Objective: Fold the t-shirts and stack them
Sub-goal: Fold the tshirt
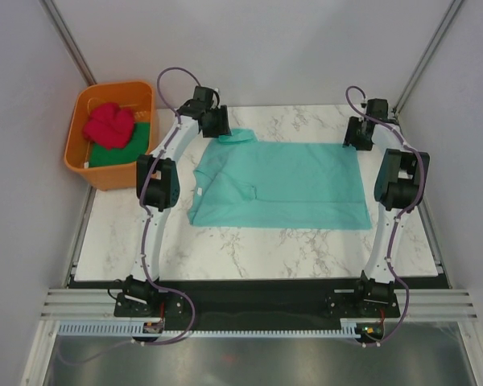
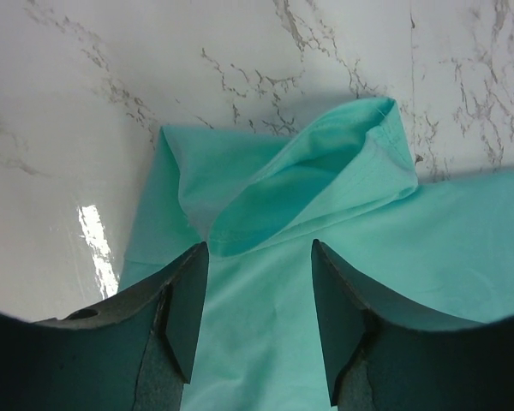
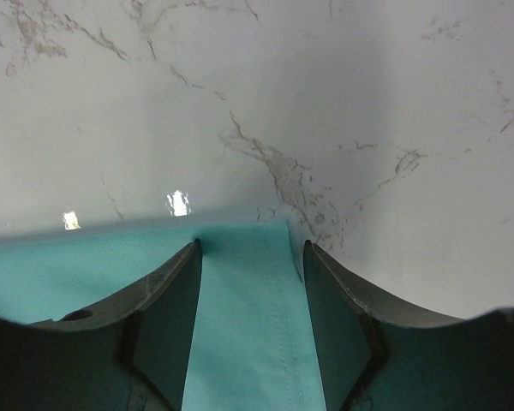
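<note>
While the teal t-shirt [image 1: 282, 185] lies flat on the counter [image 1: 249, 249], its sleeve [image 2: 325, 163] sits just ahead of the left end effector [image 2: 259, 247] and its hem corner [image 3: 278, 235] under the right end effector [image 3: 252, 244], both with jaws apart.

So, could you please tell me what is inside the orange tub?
A crumpled pinkish-red t-shirt lies on a dark green t-shirt inside the orange tub. Anything beneath them is covered and cannot be seen.

Marble table [image 1: 258, 249] — grey walls [image 1: 16, 121].
</note>
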### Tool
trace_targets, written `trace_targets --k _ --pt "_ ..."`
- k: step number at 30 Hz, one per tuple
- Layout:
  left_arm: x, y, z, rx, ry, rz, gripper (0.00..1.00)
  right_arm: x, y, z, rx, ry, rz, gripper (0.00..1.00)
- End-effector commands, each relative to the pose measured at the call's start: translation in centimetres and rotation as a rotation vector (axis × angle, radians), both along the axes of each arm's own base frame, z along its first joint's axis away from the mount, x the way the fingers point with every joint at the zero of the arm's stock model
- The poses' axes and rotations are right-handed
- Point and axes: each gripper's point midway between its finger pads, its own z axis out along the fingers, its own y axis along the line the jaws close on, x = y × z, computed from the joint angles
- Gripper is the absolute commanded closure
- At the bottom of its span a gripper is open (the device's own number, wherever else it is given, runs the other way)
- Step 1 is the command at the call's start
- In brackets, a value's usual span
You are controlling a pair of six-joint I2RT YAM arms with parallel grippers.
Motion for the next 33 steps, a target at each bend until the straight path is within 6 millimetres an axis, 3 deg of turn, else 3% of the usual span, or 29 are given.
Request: trace_targets --k 1,4,7,14,19,23,25,33 --pt "1.5 0.5 0.4 0.025 -0.054 -0.012 0.41 1.3 -0.3 0.2 0.014 -0.031 0.028 0.41" --pt "1.5 0.4 -0.1 0.019 -0.047 -0.013 0.43 1.4 -0.7 -0.6 0.012 -0.022 0.025 0.41" --pt "1.7 0.5 -0.2 0.026 -0.054 -0.004 0.53 1.8 -0.5 -1.3 0.023 -0.024 0.055 0.41" --pt "2.3 0.5 2.4 -0.002 -0.099 0.014 0.98 2.7 -0.8 -0.6 0.04 -0.062 0.072 0.43" --pt "2.1 0.1 5.1 -0.033 -0.133 0.013 0.98 3.9 -0.1 0.9 0.137 -0.131 0.087 0.52" --pt "1.7 -0.1 7.0 -0.058 -0.147 0.02 0.98 4.3 0.1 1.4 0.145 -0.152 0.092 0.8" --pt "1.5 0.1 8.4 -0.06 -0.165 0.027 0.98 4.4 -0.3 1.8 0.126 -0.159 0.087 0.87" --pt "0.5 0.9 11.2 -0.05 -0.198 0.051 0.98 4.4 -0.3 5.5 0.099 -0.262 0.089 1.0"
